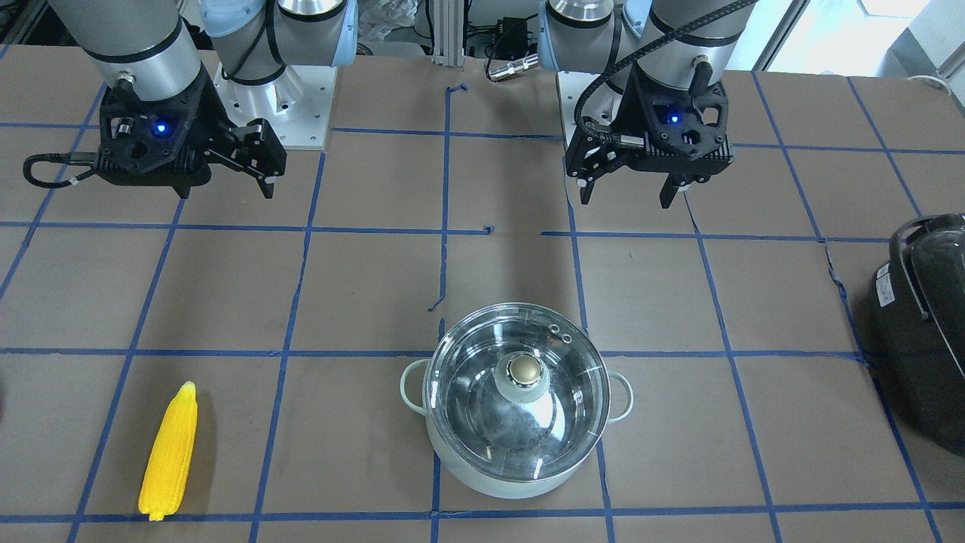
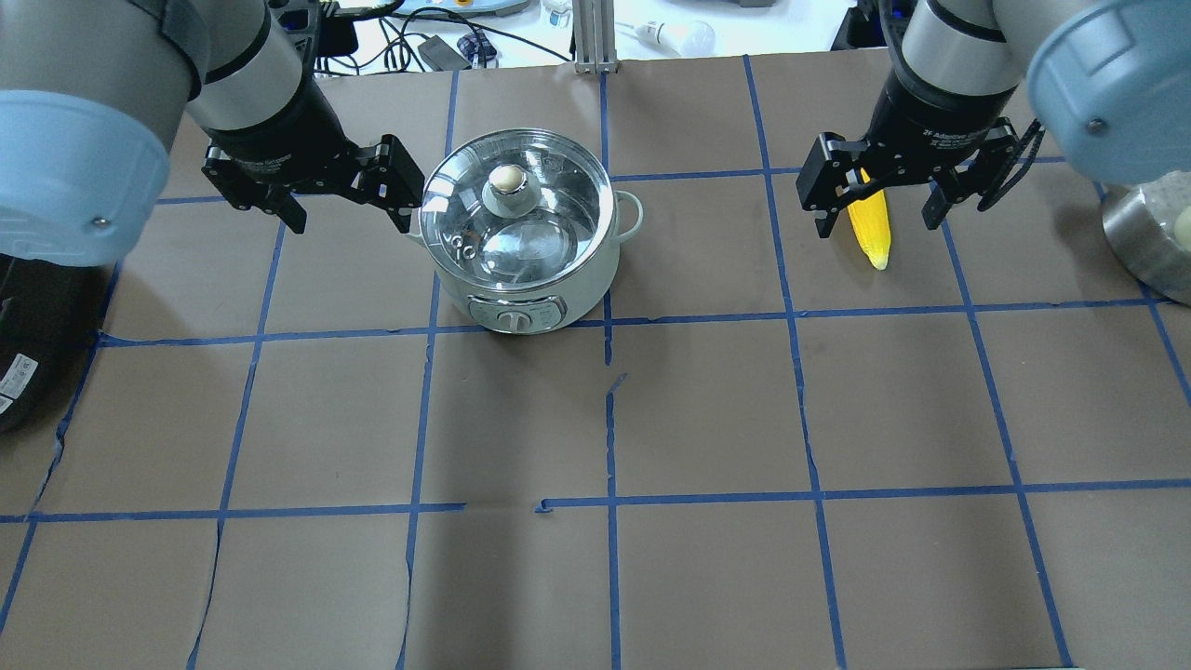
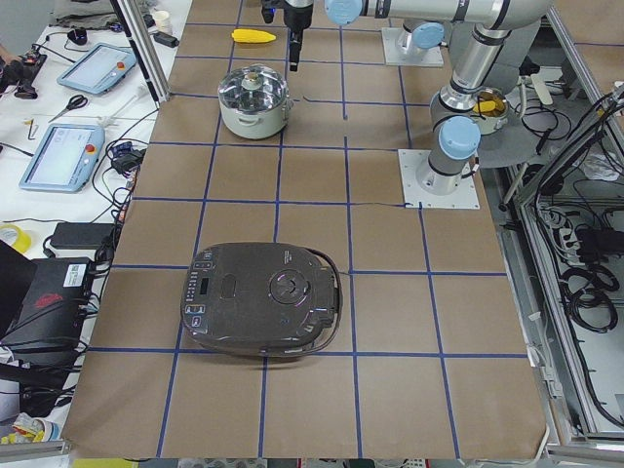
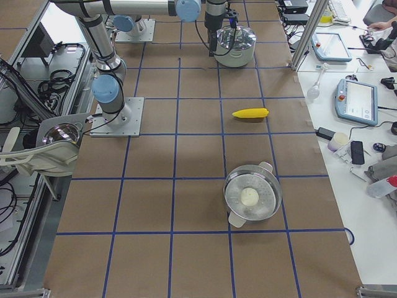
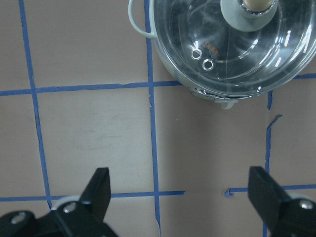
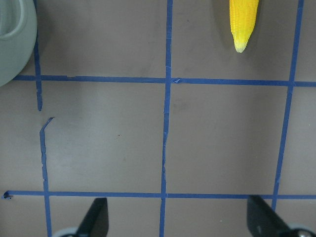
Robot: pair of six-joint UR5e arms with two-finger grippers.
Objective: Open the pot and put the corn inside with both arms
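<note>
The pale-green pot (image 1: 520, 460) stands mid-table with its glass lid (image 1: 467, 392) on and the brass knob (image 1: 525, 369) on top. It also shows in the overhead view (image 2: 549, 279) and the left wrist view (image 5: 173, 59). The yellow corn (image 1: 170, 452) lies flat on the table, apart from the pot; it shows in the overhead view (image 2: 873, 237) and the right wrist view (image 6: 243, 22). My left gripper (image 1: 626, 197) (image 2: 350, 212) is open and empty, raised on the robot's side of the pot. My right gripper (image 1: 226, 188) (image 2: 876, 221) is open and empty, raised on the robot's side of the corn.
A large black appliance (image 1: 923, 332) (image 3: 263, 297) sits towards the table's end on my left. A steel pot (image 4: 251, 198) (image 2: 1149, 237) with a pale round thing inside stands towards the end on my right. Blue tape lines grid the brown table (image 2: 707, 409).
</note>
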